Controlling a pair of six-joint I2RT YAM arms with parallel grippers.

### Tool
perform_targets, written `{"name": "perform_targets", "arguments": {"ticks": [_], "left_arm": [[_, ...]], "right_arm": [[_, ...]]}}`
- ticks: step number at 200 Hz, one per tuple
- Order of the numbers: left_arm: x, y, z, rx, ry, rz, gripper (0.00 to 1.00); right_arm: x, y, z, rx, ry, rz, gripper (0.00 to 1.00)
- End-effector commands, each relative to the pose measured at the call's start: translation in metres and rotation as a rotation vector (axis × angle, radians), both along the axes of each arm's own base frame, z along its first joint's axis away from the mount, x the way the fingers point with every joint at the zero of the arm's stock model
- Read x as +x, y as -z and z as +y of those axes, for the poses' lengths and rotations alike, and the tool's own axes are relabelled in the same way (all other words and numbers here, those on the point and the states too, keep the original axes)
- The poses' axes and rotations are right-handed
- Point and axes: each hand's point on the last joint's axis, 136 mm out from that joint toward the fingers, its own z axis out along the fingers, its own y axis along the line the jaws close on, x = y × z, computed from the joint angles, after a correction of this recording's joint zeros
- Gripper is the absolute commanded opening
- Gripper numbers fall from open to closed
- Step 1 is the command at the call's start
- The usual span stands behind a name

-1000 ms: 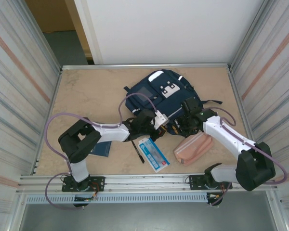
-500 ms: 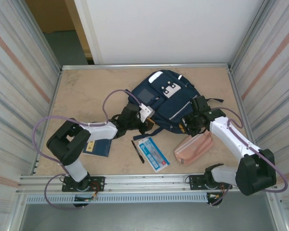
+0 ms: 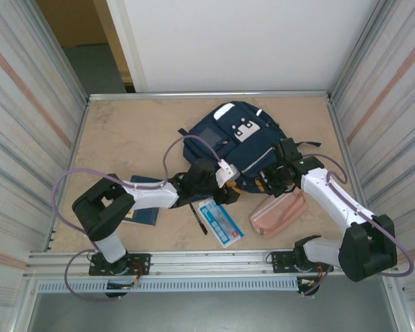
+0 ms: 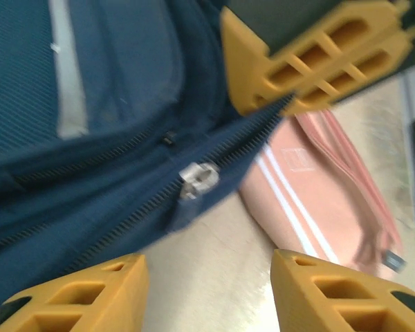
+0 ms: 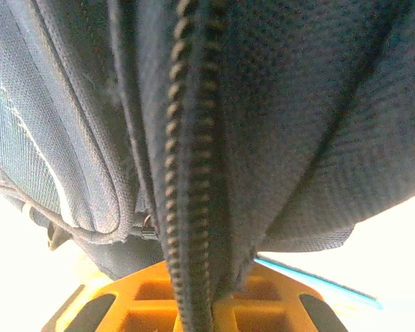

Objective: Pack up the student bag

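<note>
The student bag (image 3: 236, 140), navy with white patches, lies flat at the table's middle back. My left gripper (image 3: 233, 188) is at the bag's near edge, open, with bare table between its yellow fingers (image 4: 83, 294). The left gripper (image 4: 209, 277) holds nothing. Just beyond it lie the bag's zipper and silver zipper pull (image 4: 198, 177). My right gripper (image 3: 269, 182) grips the bag's near right edge. In the right wrist view, the right gripper (image 5: 206, 304) is shut on the zippered fabric edge (image 5: 194, 173). Its yellow fingers (image 4: 311, 59) also show in the left wrist view.
A pink pencil pouch (image 3: 278, 213) lies by the bag's near right corner and also shows in the left wrist view (image 4: 318, 187). A black pen (image 3: 198, 217), a light blue card pack (image 3: 220, 220) and a dark notebook (image 3: 144, 211) lie near the front. Metal walls enclose the table.
My left gripper has gone from shut to open. It swung left, then came back right to the bag's near edge. The right gripper shifted slightly right with the bag edge and stayed shut.
</note>
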Motion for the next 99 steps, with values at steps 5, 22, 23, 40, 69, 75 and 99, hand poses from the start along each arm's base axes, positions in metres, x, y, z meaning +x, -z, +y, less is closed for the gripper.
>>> {"name": "perform_targets", "arguments": {"ticks": [5,22,23,40,69,75,99], "left_arm": [[0.020,-0.008,-0.007,0.023,-0.059,-0.143,0.50],[0.020,-0.008,-0.013,0.012,-0.032,-0.188,0.50],[0.020,-0.007,-0.013,0.014,-0.030,-0.191,0.50],[0.018,-0.003,-0.019,0.006,0.002,-0.244,0.49],[0.005,-0.005,-0.030,-0.035,0.053,-0.380,0.48],[0.005,-0.006,-0.032,-0.034,0.044,-0.408,0.47],[0.011,-0.005,-0.034,-0.020,-0.005,-0.431,0.39]], "right_arm": [[-0.004,-0.024,0.014,0.053,-0.056,-0.050,0.00],[-0.007,-0.022,0.017,0.057,-0.055,-0.043,0.00],[-0.007,-0.022,0.017,0.057,-0.056,-0.042,0.00],[-0.009,-0.022,0.021,0.067,-0.059,-0.045,0.00],[-0.011,-0.022,0.030,0.081,-0.079,-0.035,0.00],[-0.012,-0.021,0.031,0.082,-0.083,-0.035,0.00],[-0.014,-0.020,0.037,0.074,-0.097,-0.039,0.00]]}}
